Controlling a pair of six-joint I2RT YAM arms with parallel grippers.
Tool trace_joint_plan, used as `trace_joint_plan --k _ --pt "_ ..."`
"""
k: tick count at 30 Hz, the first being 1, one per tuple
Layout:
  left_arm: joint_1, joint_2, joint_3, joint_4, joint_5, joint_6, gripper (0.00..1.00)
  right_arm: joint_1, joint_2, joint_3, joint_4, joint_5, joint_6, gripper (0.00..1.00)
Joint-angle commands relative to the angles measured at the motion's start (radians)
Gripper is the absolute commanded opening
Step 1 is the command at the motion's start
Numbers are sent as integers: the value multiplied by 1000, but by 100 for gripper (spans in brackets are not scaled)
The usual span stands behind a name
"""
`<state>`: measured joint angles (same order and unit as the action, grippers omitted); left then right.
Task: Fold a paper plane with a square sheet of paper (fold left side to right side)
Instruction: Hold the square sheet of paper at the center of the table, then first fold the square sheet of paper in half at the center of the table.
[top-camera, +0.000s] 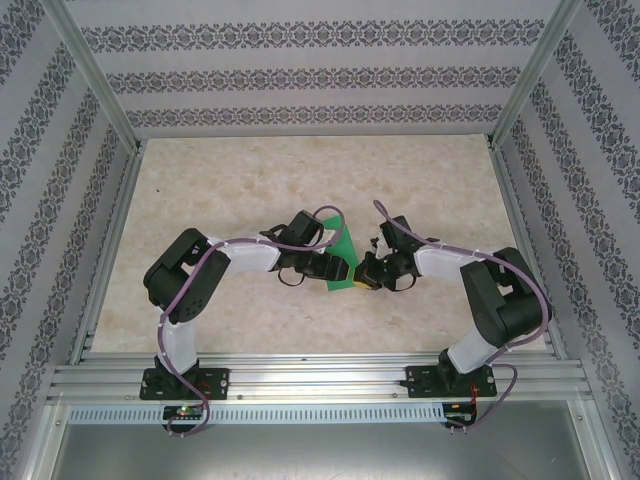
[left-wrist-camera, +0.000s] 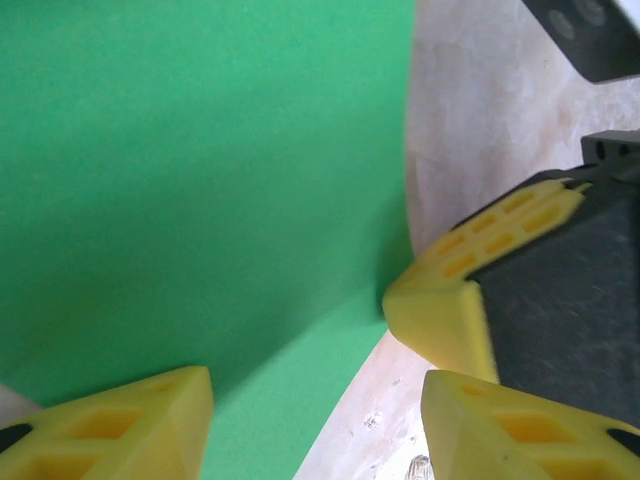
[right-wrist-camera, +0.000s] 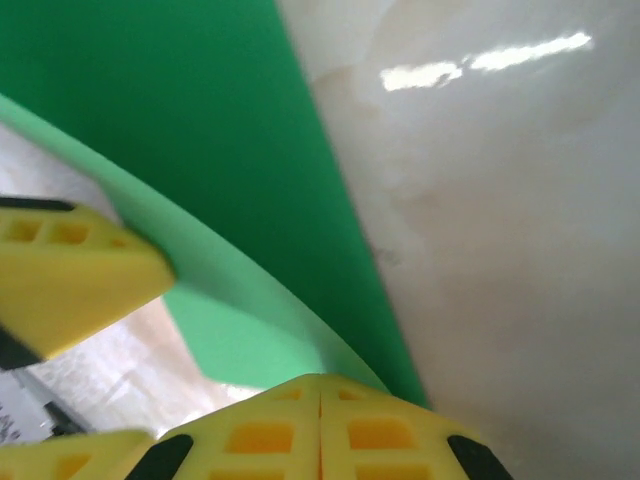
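Beige marbled tabletop (top-camera: 220, 190), patterned walls (top-camera: 300, 75); left gripper (left-wrist-camera: 315, 405) apart, right gripper (right-wrist-camera: 320, 405) clamped on green paper (right-wrist-camera: 180, 120).

Light in the top view was bright, even and diffuse, and the arms threw only faint, soft-edged shadows on the pale table (top-camera: 230, 180). In the right wrist view a streak of white glare lay across the glossy tabletop (upper right), and the surface around it was out of focus. In the left wrist view the green paper (left-wrist-camera: 200, 150) darkened toward its lower part under a broad shadow. The yellow fingers (right-wrist-camera: 260, 440) nearest the lens looked slightly blurred.
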<state>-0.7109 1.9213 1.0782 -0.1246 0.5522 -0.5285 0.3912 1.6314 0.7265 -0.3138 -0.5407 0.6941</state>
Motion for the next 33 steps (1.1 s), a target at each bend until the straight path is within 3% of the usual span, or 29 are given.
trace_joint_plan --k 1,9,21,33 --pt "-12 6 15 -73 -41 16 59 9 34 22 -37 96 -23 8" --pt "-3 -5 65 -110 -46 34 61 14 56 16 -92 164 -40 7" --pt "36 50 151 -113 -56 70 59 19 68 13 -107 171 -56 7" --pt "59 98 132 -97 -144 63 59 19 62 7 -128 200 -67 7"
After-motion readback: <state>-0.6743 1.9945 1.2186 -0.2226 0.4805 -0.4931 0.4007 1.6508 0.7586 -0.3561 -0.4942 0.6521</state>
